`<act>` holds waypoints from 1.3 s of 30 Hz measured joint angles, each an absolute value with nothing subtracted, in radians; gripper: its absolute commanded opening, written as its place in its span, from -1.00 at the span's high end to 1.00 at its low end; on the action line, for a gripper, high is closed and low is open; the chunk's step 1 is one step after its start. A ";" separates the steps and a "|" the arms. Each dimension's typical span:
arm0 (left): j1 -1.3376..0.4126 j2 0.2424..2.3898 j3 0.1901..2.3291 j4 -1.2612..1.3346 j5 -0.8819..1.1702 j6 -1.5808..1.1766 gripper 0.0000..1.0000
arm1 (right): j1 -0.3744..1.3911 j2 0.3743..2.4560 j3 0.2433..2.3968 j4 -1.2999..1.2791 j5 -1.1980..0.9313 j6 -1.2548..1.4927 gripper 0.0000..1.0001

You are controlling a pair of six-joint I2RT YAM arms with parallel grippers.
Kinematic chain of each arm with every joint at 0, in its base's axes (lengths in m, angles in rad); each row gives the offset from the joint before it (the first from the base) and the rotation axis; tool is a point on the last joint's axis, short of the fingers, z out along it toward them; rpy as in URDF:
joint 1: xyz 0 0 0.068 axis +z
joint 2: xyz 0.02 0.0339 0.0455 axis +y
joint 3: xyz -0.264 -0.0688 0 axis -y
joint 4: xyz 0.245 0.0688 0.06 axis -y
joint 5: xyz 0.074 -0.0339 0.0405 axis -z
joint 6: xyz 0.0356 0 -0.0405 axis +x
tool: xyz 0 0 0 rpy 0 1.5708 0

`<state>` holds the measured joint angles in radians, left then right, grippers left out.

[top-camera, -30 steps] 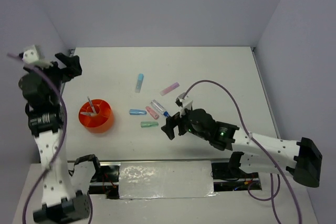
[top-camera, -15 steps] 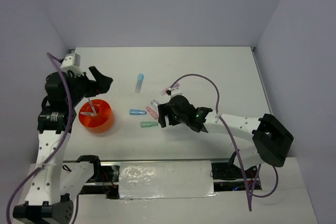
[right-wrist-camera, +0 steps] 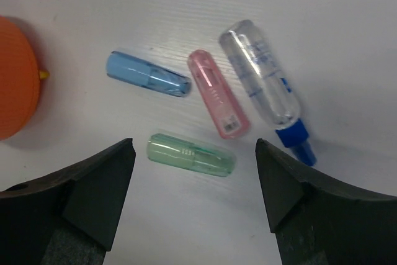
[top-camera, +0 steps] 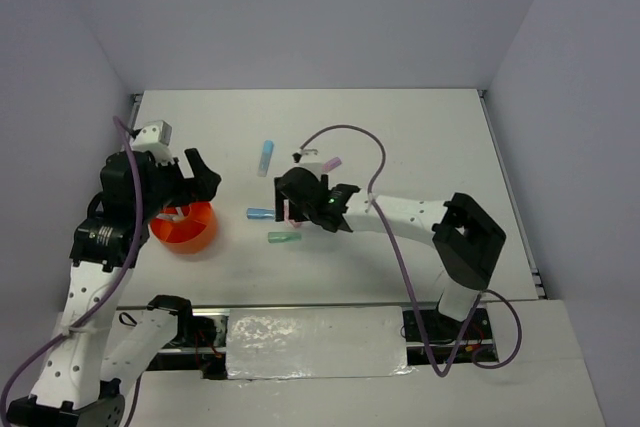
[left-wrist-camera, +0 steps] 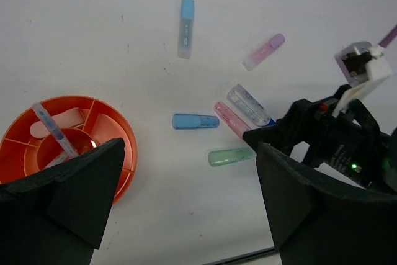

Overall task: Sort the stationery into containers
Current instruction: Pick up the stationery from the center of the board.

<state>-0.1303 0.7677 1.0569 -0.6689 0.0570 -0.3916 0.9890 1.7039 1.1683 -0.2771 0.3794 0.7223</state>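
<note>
The orange cup stands at the left and holds a thin pen; it also shows in the left wrist view and the right wrist view. A blue capsule, a pink capsule, a green capsule and a clear blue-tipped pen lie clustered mid-table. A light blue piece and a pale pink piece lie farther back. My right gripper is open and empty, hovering over the green capsule. My left gripper is open and empty, high up just right of the cup.
The table is white with grey walls on three sides. The cup has inner compartments. The right arm and its purple cable stretch across the table's middle. The near table edge lies close below the capsules.
My left arm has swung in from the far left to above the cup's right side. My right arm has reached left and farther, now over the capsule cluster. The stationery has not moved.
</note>
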 measured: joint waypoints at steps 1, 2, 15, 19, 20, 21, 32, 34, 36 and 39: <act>-0.132 0.761 1.057 -0.674 0.062 -0.388 -0.99 | 1.003 1.728 1.205 -0.291 0.385 0.707 -0.69; -0.134 0.750 1.057 -0.682 0.067 -0.382 -0.99 | 1.023 1.753 1.242 -0.304 0.393 0.686 -0.69; -0.148 0.671 1.006 -0.722 0.149 -0.349 -0.99 | 1.059 1.596 1.073 -0.236 0.051 0.136 -0.72; -0.147 0.658 0.995 -0.751 0.109 -0.356 -0.99 | 1.048 1.621 1.131 -0.267 -0.062 -0.080 -0.55; -0.147 0.657 0.995 -0.754 0.108 -0.355 -0.99 | 1.039 1.643 1.160 -0.280 -0.076 -0.125 -0.50; -0.147 0.655 0.995 -0.758 0.108 -0.355 -0.99 | 1.030 1.666 1.183 -0.287 -0.084 -0.160 -0.47; -0.148 0.638 0.995 -0.786 0.108 -0.342 -0.99 | 0.976 1.857 1.302 -0.355 -0.158 -0.370 -0.39; -0.147 0.633 0.995 -0.786 0.110 -0.341 -0.99 | 0.975 1.882 1.308 -0.365 -0.170 -0.386 -0.37; -0.147 0.631 0.995 -0.786 0.111 -0.340 -0.98 | 0.974 1.907 1.313 -0.371 -0.178 -0.393 -0.37; -0.147 0.632 0.995 -0.786 0.113 -0.340 -0.99 | 0.974 1.946 1.314 -0.374 -0.181 -0.400 -0.36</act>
